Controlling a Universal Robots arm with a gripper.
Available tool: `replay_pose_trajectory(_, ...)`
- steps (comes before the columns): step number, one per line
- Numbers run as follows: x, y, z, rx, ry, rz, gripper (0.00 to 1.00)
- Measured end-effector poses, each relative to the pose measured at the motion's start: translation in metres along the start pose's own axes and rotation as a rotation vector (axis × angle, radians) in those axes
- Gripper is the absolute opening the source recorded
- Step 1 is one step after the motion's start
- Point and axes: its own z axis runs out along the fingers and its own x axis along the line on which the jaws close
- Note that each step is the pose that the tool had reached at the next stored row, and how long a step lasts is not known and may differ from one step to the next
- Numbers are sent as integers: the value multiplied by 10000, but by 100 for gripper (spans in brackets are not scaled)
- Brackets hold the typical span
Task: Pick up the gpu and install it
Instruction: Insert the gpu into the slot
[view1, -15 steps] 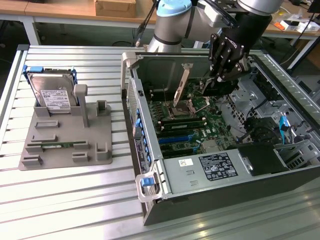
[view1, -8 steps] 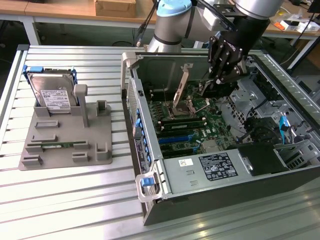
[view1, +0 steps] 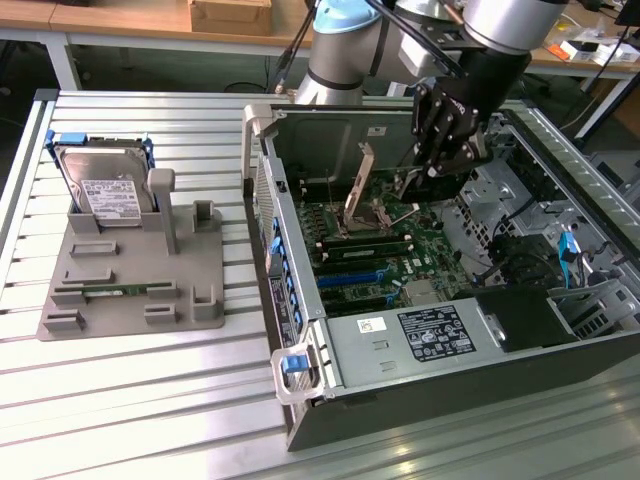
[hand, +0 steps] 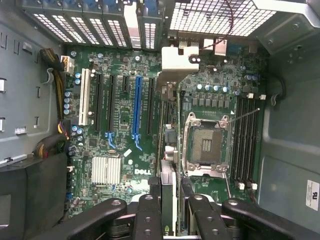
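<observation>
The gripper (view1: 447, 150) is positioned inside the open computer case (view1: 300, 310), which lies on its side on the slatted metal desk (view1: 130, 410).

In the wrist view the gripper's two inner fingers (hand: 154, 192) are closed on the gpu (hand: 169, 150). The card is seen edge-on, gripped by its flat faces. Its silver end bracket (hand: 180, 60) faces the vented rear wall of the case.

Position of the gpu:
- It hangs over the motherboard (hand: 120, 150), parallel to the expansion slots.
- It lies between the long blue slot (hand: 136, 105) and the open CPU socket (hand: 206, 145) — offset from the blue slot and close to the socket frame.
- The views do not show whether its lower edge touches the board.

In the exterior view a grey parts holder (view1: 130, 300) sits on the desk at the exterior view's left, well apart from the case. A hard drive (view1: 105, 190) with a blue frame stands upright at the holder's rear, and a green memory stick (view1: 120, 291) lies in a groove near its front. The labelled power supply (view1: 420, 335) occupies the near end of the case.
</observation>
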Motion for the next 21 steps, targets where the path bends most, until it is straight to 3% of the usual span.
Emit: replay_pose_trajectory(21,5,-4,132,-1,2,-56,26)
